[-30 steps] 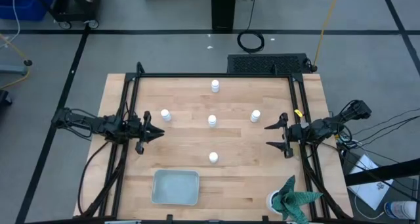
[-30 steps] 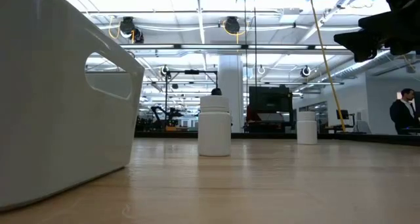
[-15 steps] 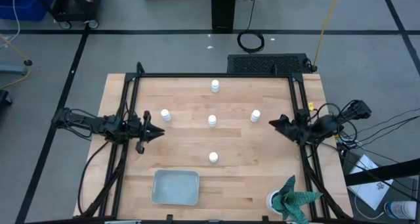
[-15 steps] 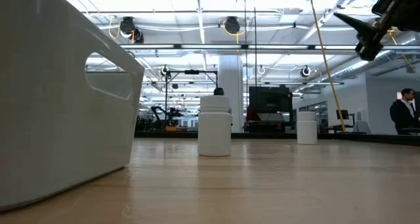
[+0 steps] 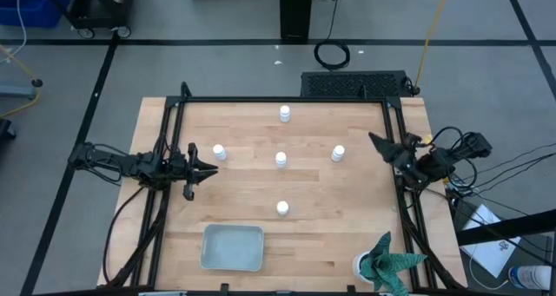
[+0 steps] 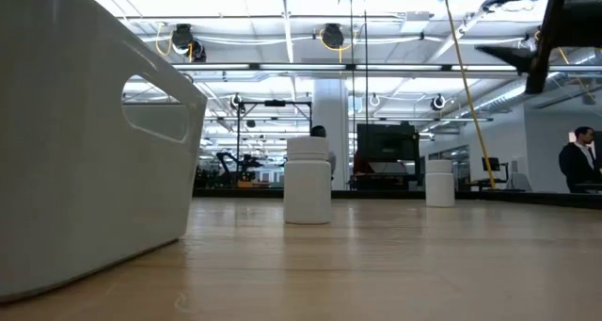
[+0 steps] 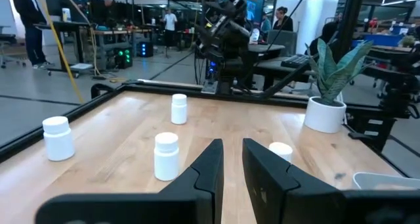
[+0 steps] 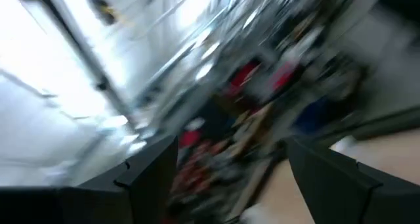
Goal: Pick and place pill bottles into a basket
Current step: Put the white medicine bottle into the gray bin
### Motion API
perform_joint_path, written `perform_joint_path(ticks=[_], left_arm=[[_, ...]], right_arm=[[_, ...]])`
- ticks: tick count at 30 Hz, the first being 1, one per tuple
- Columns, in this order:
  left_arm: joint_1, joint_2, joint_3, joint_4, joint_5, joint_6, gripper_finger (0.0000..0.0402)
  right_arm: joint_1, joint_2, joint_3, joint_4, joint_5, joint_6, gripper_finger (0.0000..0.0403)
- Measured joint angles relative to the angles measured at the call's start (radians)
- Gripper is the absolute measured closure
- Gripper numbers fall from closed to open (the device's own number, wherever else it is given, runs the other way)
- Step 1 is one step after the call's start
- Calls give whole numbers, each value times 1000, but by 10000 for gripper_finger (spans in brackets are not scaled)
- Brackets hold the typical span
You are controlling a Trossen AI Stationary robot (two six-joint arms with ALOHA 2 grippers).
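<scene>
Nothing had been placed — the basket (image 5: 232, 247) lay empty near the front edge of the table (image 5: 330, 218), left of centre, as the high view showed it. All five bottles stood upright and apart on the wood: one by the far edge (image 5: 285, 114), one toward the left (image 5: 219, 152), one in the middle (image 5: 281, 160), one toward the right (image 5: 338, 154), and one nearest the basket (image 5: 282, 208), though well clear of its rim.

The left hand (image 5: 201, 171) was held just beside the left bottle, its fingers set to a narrow gap with nothing between them, as the left wrist view made plain. The right hand (image 5: 382, 145) was raised at the right edge of the table, near the right-hand bottle and tilted upward; its fingers stood fairly wide apart, though the right wrist view was smeared.

The task was judged to be at its very start — every pick and every placement was left to be done, five in all.
</scene>
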Motion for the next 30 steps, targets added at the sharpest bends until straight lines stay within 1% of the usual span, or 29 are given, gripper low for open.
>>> perform_joint_path(ticks=[2, 4, 7, 9, 11, 13, 14, 16, 17, 18, 19, 21, 25, 30], left_arm=[[0, 0, 0, -1, 0, 0, 339], [0, 0, 0, -1, 0, 0, 339], [0, 0, 0, -1, 0, -1, 339], [0, 0, 0, -2, 0, -1, 339], [0, 0, 0, -2, 0, -1, 339], [0, 0, 0, -2, 0, -2, 339], [0, 0, 0, -2, 0, -1, 339], [0, 0, 0, -2, 0, -2, 339], [0, 0, 0, -1, 0, -2, 339], [0, 0, 0, -1, 1, -2, 339], [0, 0, 0, -1, 0, -2, 339], [0, 0, 0, -2, 0, -2, 339], [0, 0, 0, 0, 0, -2, 339], [0, 0, 0, 1, 0, -2, 339]], right_arm=[[-12, 2, 0, 16, 34, -63, 124], [-28, 14, 7, 47, 50, -70, 124], [-40, 65, 43, 42, -11, -24, 124], [-50, 121, 86, 32, -62, -39, 124], [-60, 183, 140, 58, -81, -41, 125], [-67, 246, 182, 68, -101, -2, 128], [-73, 269, 194, 88, -101, -8, 128], [-98, 308, 223, 164, -44, -75, 128], [-110, 325, 238, 193, -39, -111, 128], [-118, 341, 257, 204, -60, -133, 129], [-124, 366, 282, 191, -111, -140, 131], [-133, 438, 342, 109, -180, -118, 136], [-148, 596, 508, -141, -292, 26, 146], [-212, 815, 747, -463, -538, 161, 146]])
